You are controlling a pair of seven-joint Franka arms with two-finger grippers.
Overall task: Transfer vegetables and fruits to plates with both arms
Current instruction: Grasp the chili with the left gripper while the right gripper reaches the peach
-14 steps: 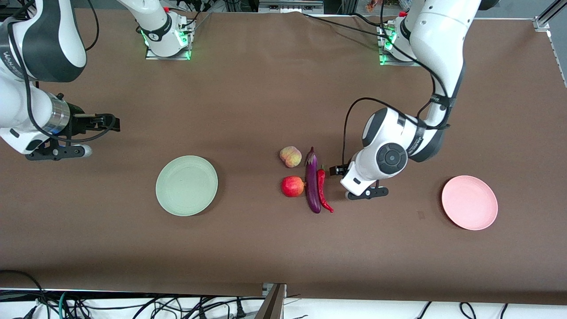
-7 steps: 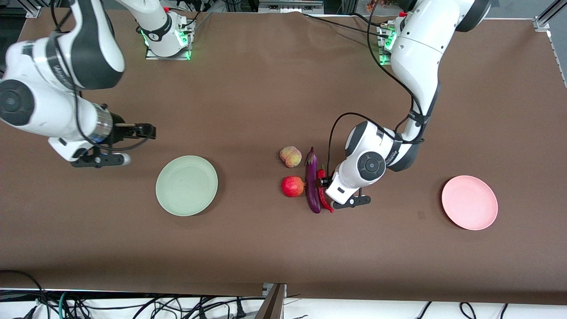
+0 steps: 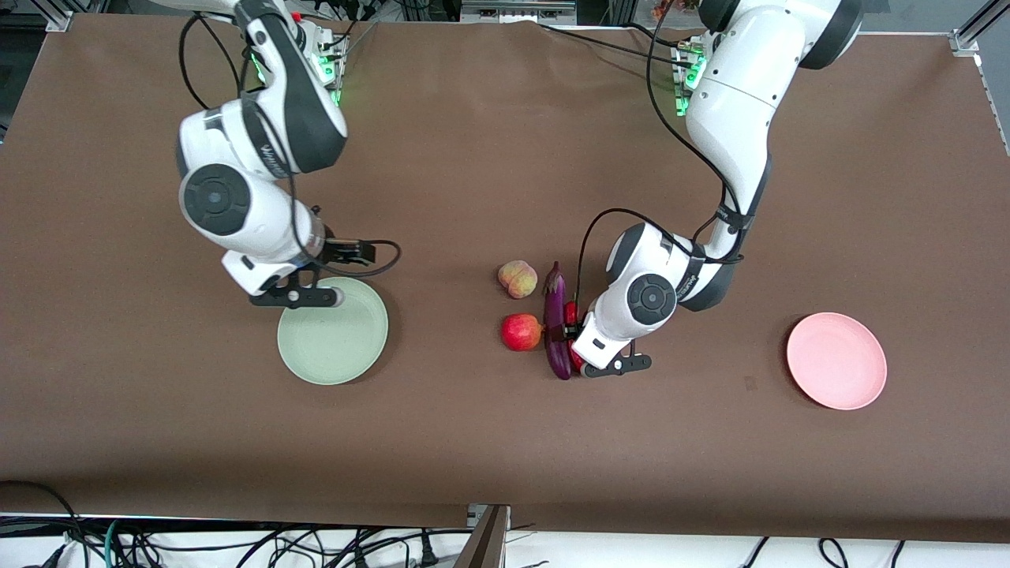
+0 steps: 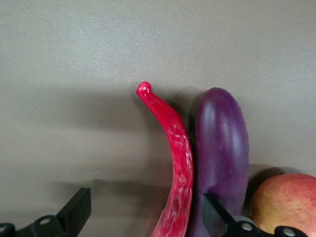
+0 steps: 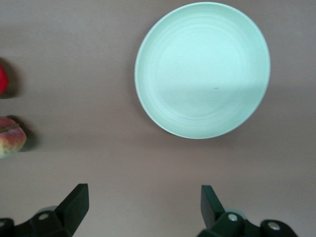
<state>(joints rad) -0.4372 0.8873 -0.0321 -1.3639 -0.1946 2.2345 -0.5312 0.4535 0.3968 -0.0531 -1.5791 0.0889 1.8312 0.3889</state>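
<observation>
- On the brown table (image 3: 473, 442) I count two plates, two vegetables and two fruits.
- One plate is the mint green plate (image 3: 332, 331), toward the right arm's end; the other is the pink plate (image 3: 836, 360), toward the left arm's end. Both carry nothing.
- Between the plates, well apart from both, lie the four foods close together.
- The two vegetables are the purple eggplant (image 3: 555, 312) and the red chili pepper (image 3: 570, 312), side by side and touching along their length; the chili is on the pink plate's side.
- The two fruits are the peach (image 3: 517, 278) and the red apple (image 3: 521, 332); the apple is nearer to the front camera and lies just beside the eggplant.
- Two arms work here. The left gripper (image 3: 570, 335) is low over the chili and the eggplant, its fingers spread wide and holding nothing.
- The right gripper (image 3: 357, 252) hangs over the bare table just by the green plate's rim, also wide open and empty.
- From the front, the left arm covers most of the chili; the left wrist view shows its curved body and tip (image 4: 173, 168) against the eggplant (image 4: 219, 153), one finger (image 4: 74, 212) on the table side of the chili and the other (image 4: 215, 217) over the eggplant.
- The right wrist view shows the green plate (image 5: 202, 69) whole, with the peach (image 5: 10, 136) at the picture's edge.
</observation>
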